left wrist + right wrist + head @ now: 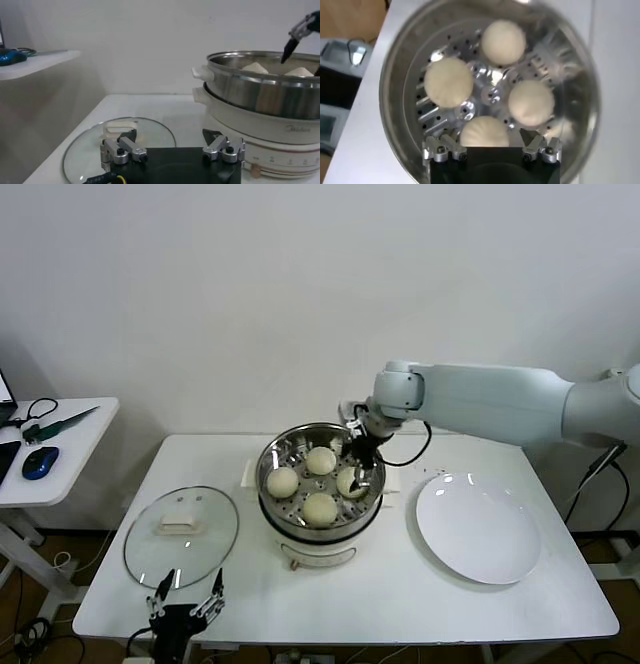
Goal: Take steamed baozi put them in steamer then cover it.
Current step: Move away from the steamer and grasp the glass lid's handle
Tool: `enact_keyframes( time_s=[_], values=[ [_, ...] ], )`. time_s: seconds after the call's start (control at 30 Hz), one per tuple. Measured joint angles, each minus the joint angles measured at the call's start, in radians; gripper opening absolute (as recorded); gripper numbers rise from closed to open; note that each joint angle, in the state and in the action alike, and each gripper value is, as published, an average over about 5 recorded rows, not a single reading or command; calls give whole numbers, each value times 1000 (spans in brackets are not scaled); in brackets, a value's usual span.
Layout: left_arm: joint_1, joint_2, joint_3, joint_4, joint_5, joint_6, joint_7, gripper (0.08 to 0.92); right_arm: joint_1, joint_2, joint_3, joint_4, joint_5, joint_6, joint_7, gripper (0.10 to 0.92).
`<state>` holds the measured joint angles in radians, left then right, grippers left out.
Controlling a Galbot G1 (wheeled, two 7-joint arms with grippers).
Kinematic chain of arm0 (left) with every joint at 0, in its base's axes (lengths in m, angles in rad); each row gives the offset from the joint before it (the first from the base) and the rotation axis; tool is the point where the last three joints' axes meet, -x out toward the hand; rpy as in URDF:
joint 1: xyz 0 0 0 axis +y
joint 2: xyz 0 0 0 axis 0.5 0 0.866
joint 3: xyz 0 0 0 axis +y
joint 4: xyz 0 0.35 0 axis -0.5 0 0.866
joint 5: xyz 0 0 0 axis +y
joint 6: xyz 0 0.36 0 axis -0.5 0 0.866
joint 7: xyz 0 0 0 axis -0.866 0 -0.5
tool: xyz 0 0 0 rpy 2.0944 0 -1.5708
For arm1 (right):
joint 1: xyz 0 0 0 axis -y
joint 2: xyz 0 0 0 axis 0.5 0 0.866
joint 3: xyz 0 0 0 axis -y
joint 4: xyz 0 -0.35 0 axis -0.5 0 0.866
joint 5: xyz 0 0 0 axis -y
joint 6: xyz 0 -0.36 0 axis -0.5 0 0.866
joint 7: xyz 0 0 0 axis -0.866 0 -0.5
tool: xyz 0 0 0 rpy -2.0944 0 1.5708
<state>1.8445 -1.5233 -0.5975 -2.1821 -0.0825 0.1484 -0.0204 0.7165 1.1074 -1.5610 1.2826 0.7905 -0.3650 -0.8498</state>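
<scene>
Your right hand (pixel 359 474) hangs in the middle of the head view, inside the rim of the steamer (pixel 272 506), right over the bun on the right side of the basket. Its fingers are spread and grip nothing, as far as this view tells. All four steamed baozi (pixel 320 508) already lie in the basket, and the white plate (pixel 478 527) at the right of the frame carries nothing. So I judge that you are at the release step. Lift the hand straight up until the fingers are above the steel rim, and only then pull the arm away, so that you do not drag a bun or knock the basket. The cover (pixel 181 535) lies flat on the counter (pixel 400 604) at the lower left, handle up. Your left hand (pixel 186 605) waits open at the bottom edge, just beside the cover.

From the left wrist view, the left hand (pixel 173 150) is open and holds nothing; the cover (pixel 120 145) lies right in front of it, and the steamer (pixel 260 95) stands at the right.

From the right wrist view, the right hand (pixel 492 149) is open around the lowest bun (pixel 484 134). I cannot tell if the fingers (pixel 440 149) touch it.
</scene>
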Motion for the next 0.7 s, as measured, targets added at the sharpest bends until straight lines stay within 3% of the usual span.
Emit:
enact_keyframes(
  time_s=[0.17,0.37,0.7],
  values=[
    [-14,1,-2,-3,10,5,-1,823,-5,-79,89,18,68,0,73,823],
    [-42,9,-5,-4,36,12,10,823,-115,-225,303,75,110,5,283,823],
    [-118,54,-15,11,93,11,51,823,-632,-482,897,249,41,68,549,823]
  ],
)
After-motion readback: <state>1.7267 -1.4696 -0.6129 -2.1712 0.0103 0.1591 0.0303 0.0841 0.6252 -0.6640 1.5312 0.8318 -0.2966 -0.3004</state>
